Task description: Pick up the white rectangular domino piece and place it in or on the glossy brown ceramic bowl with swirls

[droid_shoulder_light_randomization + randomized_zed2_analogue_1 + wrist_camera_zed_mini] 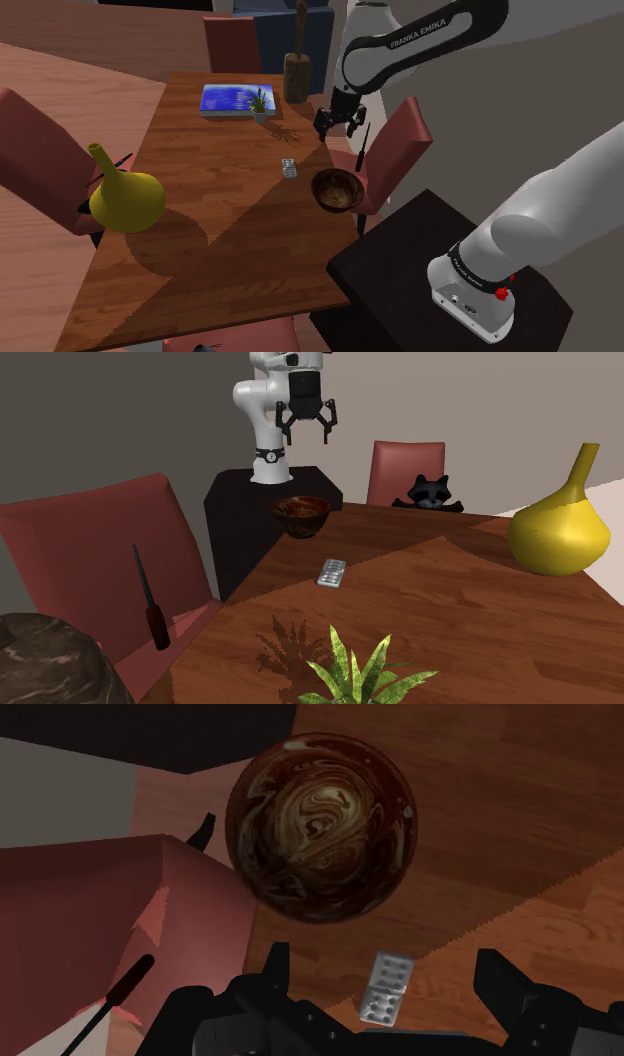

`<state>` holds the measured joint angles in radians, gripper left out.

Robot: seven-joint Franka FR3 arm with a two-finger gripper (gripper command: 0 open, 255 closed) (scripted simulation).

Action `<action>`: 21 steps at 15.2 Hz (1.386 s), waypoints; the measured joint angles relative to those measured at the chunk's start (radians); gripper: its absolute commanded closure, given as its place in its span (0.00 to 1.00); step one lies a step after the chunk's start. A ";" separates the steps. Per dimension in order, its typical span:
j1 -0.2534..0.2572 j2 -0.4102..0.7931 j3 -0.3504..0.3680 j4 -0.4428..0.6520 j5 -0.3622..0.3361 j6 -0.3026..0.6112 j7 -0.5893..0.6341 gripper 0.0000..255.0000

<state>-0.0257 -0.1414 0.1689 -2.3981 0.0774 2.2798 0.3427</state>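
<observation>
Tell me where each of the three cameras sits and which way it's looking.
Shoulder view: beside the stand, looking down over the table; stand and arm show.
Second exterior view: across the table, low, facing the stand; arm and open gripper show.
Wrist view: at the wrist, looking down past black fingers.
All three share the bowl and domino.
</observation>
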 measured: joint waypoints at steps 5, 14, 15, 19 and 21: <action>-0.003 0.196 0.009 0.090 -0.050 0.101 0.085 0.00; 0.037 0.556 -0.025 0.335 -0.143 0.206 0.234 0.00; 0.044 0.601 -0.031 0.377 -0.150 0.208 0.248 0.00; 0.069 0.753 -0.056 0.514 -0.166 0.219 0.293 0.00; 0.081 0.843 -0.068 0.610 -0.170 0.211 0.311 0.00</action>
<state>0.0552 0.7020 0.1013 -1.7878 -0.0930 2.4911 0.6539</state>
